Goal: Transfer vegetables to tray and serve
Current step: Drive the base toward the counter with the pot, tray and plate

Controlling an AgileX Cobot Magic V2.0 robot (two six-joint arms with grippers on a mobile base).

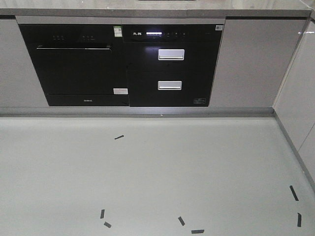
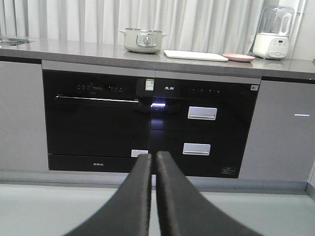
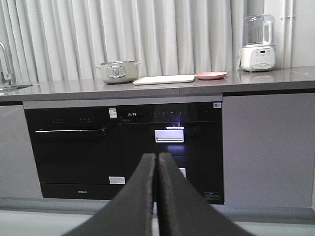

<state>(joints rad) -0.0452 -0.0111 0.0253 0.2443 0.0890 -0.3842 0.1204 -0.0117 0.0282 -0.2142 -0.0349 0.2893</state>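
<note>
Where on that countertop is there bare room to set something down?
Widest bare stretch: the countertop between the sink and the green pot. Another lies right of the blender. Crowded: pot, tray and pink plate sit close together in a row; only a narrow front strip is free there.

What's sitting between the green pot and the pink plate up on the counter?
The white tray lies flat between the pot and the pink plate. Both wrist views show it, the right one most clearly.
</note>
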